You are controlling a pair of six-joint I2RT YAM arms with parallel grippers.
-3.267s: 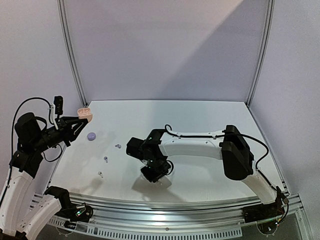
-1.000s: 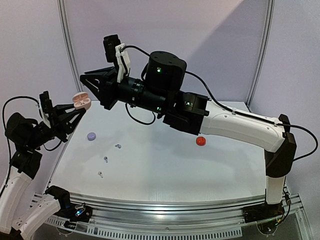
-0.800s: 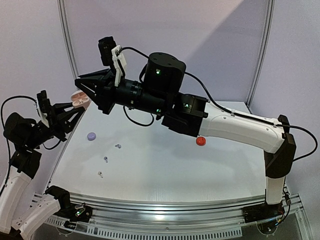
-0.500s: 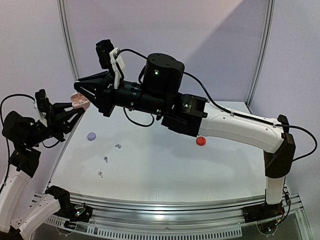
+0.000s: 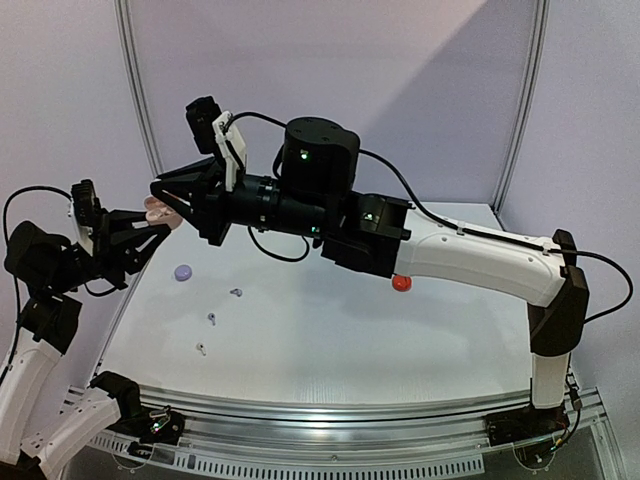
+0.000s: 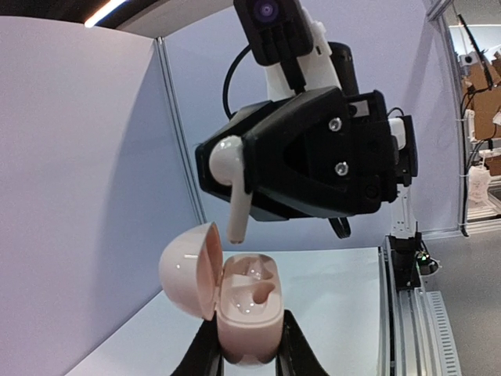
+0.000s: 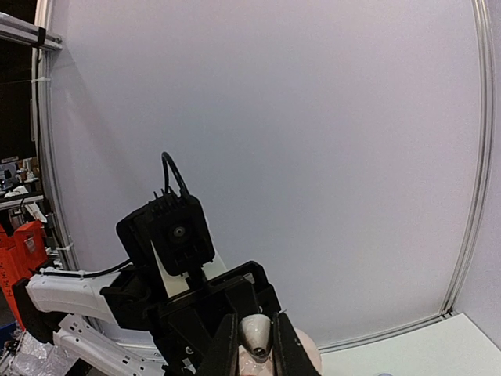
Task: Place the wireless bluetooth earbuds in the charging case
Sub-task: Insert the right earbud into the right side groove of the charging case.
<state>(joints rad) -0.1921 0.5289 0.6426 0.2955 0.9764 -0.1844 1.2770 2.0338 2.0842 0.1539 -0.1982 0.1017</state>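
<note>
Left pincer (image 6: 247, 346), cut off low, clamps the open pink case (image 6: 249, 304); just above, right pincer (image 6: 222, 168) pinches a half-hidden white earbud (image 6: 237, 210).

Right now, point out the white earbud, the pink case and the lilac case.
white earbud (image 6: 237, 211), left wrist view, on its stem.
pink case (image 6: 249, 313), left wrist view, on its lower shell.
lilac case (image 5: 183, 271), top external view, on its top.

Right-wrist view: pink case (image 7: 311, 362) cut off at bottom edge.
</note>
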